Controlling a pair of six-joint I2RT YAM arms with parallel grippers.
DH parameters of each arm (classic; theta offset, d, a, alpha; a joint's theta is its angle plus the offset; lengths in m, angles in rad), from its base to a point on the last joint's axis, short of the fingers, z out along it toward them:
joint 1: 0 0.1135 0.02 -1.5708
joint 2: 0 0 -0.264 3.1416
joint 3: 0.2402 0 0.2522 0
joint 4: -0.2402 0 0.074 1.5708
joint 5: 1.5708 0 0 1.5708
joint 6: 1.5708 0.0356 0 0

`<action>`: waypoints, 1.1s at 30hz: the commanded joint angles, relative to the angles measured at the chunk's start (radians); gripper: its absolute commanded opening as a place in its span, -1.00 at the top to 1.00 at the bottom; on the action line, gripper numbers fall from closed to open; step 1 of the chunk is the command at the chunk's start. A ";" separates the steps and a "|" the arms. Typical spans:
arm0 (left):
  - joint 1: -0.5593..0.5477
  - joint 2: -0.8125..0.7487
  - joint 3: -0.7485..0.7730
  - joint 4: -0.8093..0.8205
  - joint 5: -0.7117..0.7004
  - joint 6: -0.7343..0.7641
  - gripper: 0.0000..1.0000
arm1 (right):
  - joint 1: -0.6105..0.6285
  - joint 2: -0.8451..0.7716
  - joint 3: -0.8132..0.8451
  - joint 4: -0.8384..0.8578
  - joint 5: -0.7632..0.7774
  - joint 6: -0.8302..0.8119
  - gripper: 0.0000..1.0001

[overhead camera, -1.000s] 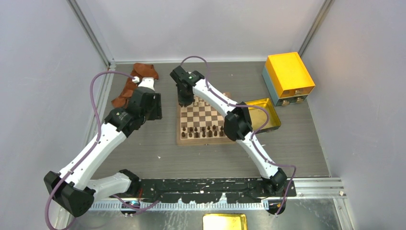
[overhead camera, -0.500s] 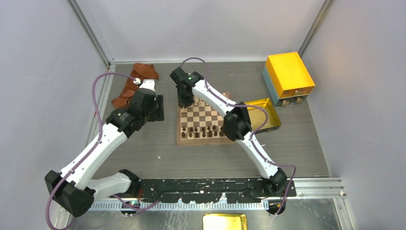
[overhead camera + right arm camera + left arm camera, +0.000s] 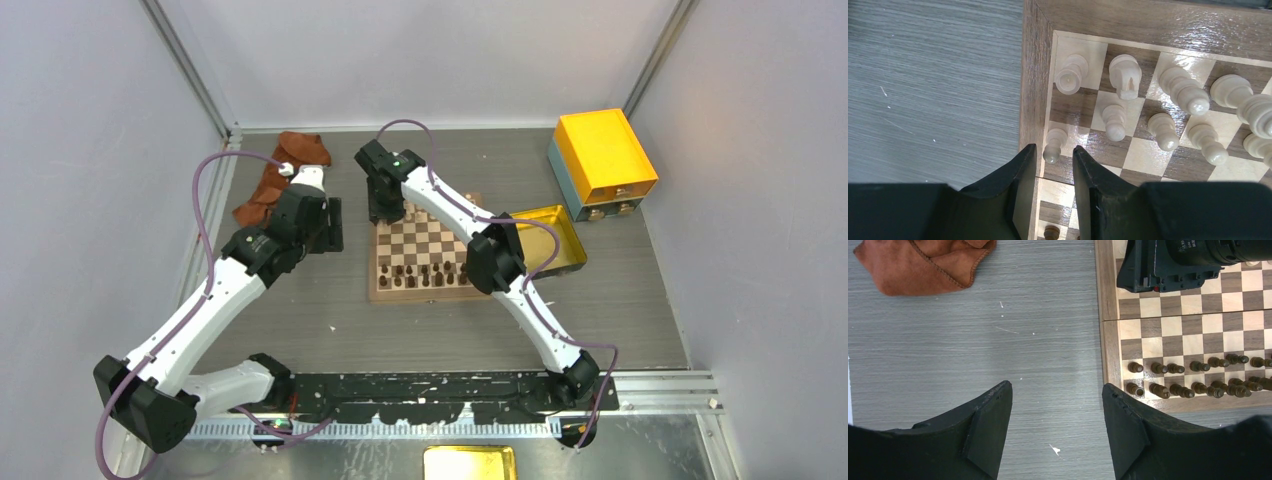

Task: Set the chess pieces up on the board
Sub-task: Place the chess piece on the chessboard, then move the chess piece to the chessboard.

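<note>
A grey wood-grain table [image 3: 330, 320] fills the floor of a pale-walled enclosure, and two white-and-black arms reach across it from its near edge. The left arm [image 3: 215, 290] stretches toward the far left. The right arm [image 3: 530, 300] crosses diagonally over the board [image 3: 420, 243], which lies flat near the middle of the table. An orange-yellow box [image 3: 604, 155] stands at the far right, and a shallow golden tray [image 3: 560, 240] sits between it and the board, just beside the board's right edge. A rumpled brown cloth [image 3: 275, 175] lies at the far left, well apart from the board. The left gripper [image 3: 1057, 390] hangs over bare table just left of the board, its fingers spread wide with nothing between them. The right gripper [image 3: 1054, 150] hangs low over the board's far left corner with its fingers parted. A pale pawn [image 3: 1054, 145] stands upright between the fingertips with a sliver of gap on either side, so it is released rather than grasped. The chess pieces [image 3: 1118, 100] are clustered upright on the far rows in that corner: a rook on the corner square, a knight next to it, taller pieces further along, and pawns in front of them. Dark brown chessmen [image 3: 1193, 377] stand in two rows along the board's near edge.
</note>
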 commanded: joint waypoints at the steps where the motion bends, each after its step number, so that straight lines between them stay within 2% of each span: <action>1: -0.004 -0.020 0.026 0.037 -0.013 0.012 -0.35 | -0.001 -0.078 0.027 0.026 0.001 -0.017 0.22; 12: -0.004 0.002 0.048 0.091 0.036 0.055 -0.35 | -0.030 -0.268 -0.049 0.040 0.081 -0.023 0.25; 18: -0.003 0.095 0.087 0.148 0.106 0.092 -0.45 | -0.111 -0.545 -0.368 0.194 0.184 0.025 0.24; 22: -0.009 0.212 0.126 0.177 0.164 0.075 -0.44 | -0.191 -0.693 -0.574 0.269 0.222 0.046 0.24; 28: -0.040 0.407 0.215 0.174 0.160 0.015 -0.27 | -0.273 -0.798 -0.734 0.303 0.221 0.038 0.24; 33: -0.074 0.517 0.234 0.221 0.098 -0.056 -0.17 | -0.308 -0.847 -0.812 0.330 0.199 0.025 0.25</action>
